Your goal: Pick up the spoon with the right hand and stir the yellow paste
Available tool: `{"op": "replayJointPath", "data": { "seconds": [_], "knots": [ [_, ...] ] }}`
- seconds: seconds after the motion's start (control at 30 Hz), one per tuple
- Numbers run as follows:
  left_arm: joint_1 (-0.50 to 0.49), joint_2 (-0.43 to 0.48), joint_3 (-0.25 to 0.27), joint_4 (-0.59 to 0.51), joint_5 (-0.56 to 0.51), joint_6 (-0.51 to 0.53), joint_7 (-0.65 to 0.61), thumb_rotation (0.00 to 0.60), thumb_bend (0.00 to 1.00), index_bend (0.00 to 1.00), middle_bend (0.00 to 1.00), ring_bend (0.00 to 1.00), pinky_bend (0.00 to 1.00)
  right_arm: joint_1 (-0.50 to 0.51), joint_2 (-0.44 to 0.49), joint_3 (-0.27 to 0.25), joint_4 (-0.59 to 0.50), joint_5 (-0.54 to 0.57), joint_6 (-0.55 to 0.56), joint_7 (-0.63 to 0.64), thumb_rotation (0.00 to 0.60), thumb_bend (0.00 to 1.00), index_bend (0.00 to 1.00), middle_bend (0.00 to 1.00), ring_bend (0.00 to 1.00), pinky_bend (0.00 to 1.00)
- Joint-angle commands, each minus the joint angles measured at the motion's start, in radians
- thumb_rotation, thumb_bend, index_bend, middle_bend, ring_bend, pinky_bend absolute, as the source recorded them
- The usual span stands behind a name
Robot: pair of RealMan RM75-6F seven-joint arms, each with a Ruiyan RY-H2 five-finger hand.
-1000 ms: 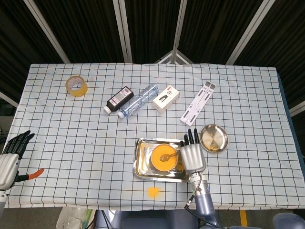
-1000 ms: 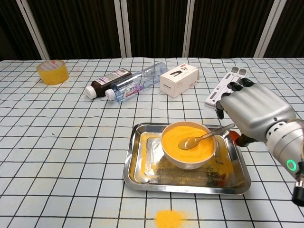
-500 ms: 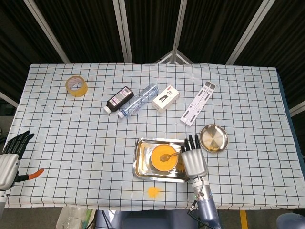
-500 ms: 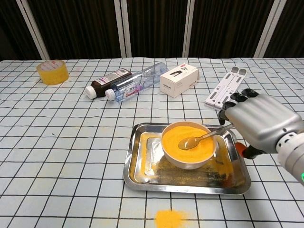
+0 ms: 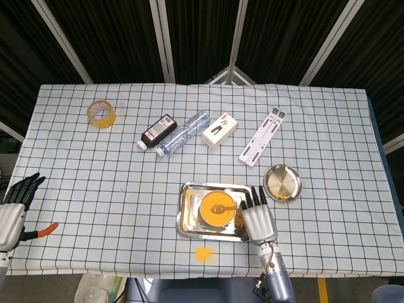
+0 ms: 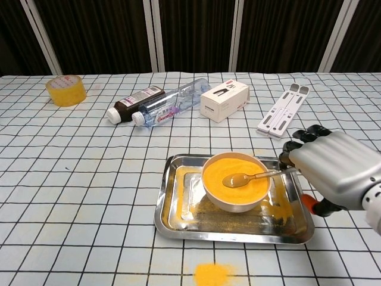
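The right hand (image 6: 333, 173) has fingers at the spoon (image 6: 253, 176) handle, grip unclear; pinch firmly before stirring the yellow paste (image 6: 229, 168).

labels: bottle (image 6: 169, 106), box (image 6: 224, 99) | text: too small to read

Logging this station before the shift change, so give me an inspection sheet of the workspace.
Surface: checked tablecloth, yellow spill near the front edge.
Job's things: spoon lying in the bowl of yellow paste, on a metal tray.
Clutter: tape roll, dark bottle, clear bottle, white box, white stand, metal dish.
Robot hands: right robot hand at the spoon handle, grip unclear; left robot hand open at the table's edge.
Cables: nothing seen.
Surroundings: dark slatted wall.
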Motion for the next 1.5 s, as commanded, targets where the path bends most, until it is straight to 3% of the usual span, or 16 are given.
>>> {"op": "replayJointPath", "data": {
  "seconds": [0.03,0.6,0.77,0.87,1.03,1.5],
  "knots": [
    [0.001,0.0,0.0,0.0,0.0,0.001,0.001,0.6,0.0,0.0,0.0,0.0,0.0,-0.005,0.008,-0.008,-0.013,-0.004,0.008,0.002,0.6,0.46,0.32,0.17,0.0,0.0],
    [0.0,-0.002,-0.001,0.0,-0.002,0.001,0.003,0.6,0.0,0.0,0.0,0.0,0.0,-0.018,0.034,-0.041,-0.049,-0.012,0.019,0.008,0.6,0.46,0.32,0.17,0.0,0.0],
    [0.001,-0.002,-0.001,0.001,0.0,0.004,0.002,0.6,0.0,0.0,0.0,0.0,0.0,-0.012,0.031,-0.028,-0.034,-0.034,0.019,0.028,0.6,0.46,0.32,0.17,0.0,0.0],
    [0.001,-0.002,-0.002,0.001,-0.001,0.004,0.002,0.6,0.0,0.0,0.0,0.0,0.0,-0.004,0.029,-0.013,-0.021,-0.067,0.019,0.056,0.6,0.46,0.32,0.28,0.02,0.0],
    [-0.001,-0.003,-0.003,0.001,-0.003,0.001,0.0,0.6,0.0,0.0,0.0,0.0,0.0,0.016,0.033,0.01,0.018,-0.129,0.0,0.115,0.6,0.46,0.35,0.44,0.13,0.0],
    [-0.003,0.001,-0.001,0.001,-0.002,-0.005,-0.009,0.6,0.0,0.0,0.0,0.0,0.0,0.024,-0.008,0.02,0.027,-0.088,-0.015,0.052,0.6,0.46,0.41,0.47,0.14,0.0]
  ]
}}
